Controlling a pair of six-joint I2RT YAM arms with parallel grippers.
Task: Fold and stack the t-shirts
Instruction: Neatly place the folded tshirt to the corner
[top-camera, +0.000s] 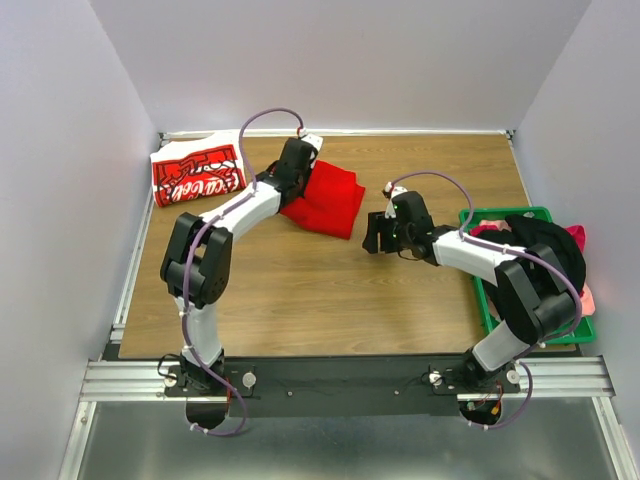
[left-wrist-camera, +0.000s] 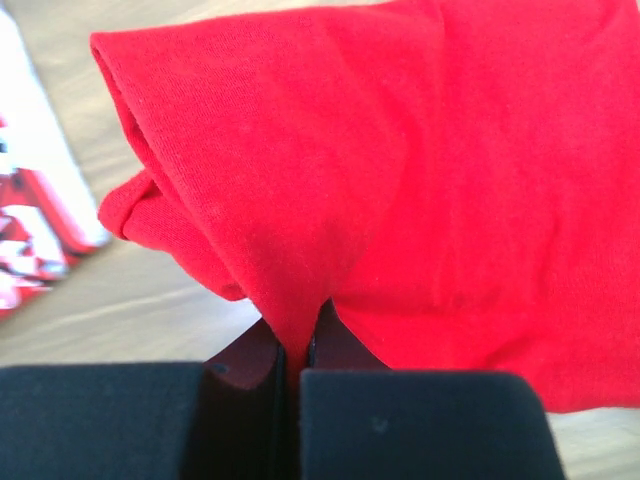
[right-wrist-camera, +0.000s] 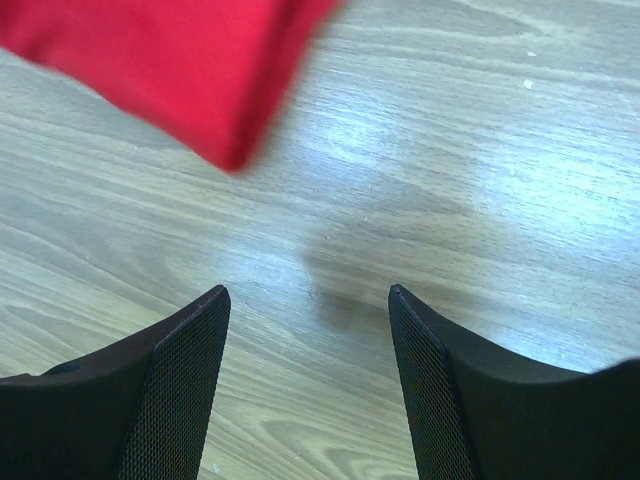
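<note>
Left pincer (left-wrist-camera: 295, 338) tight on near fold of plain red t-shirt (left-wrist-camera: 420, 160)

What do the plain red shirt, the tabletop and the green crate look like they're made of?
The plain red shirt: soft knit fabric, probably cotton jersey, matte; fine weave texture shows and it drapes in folds.
The tabletop: wood or wood-look laminate, slightly glossy; grain lines with light glare.
The green crate: likely moulded plastic, smooth; uniform colour, thin rigid rim.
</note>
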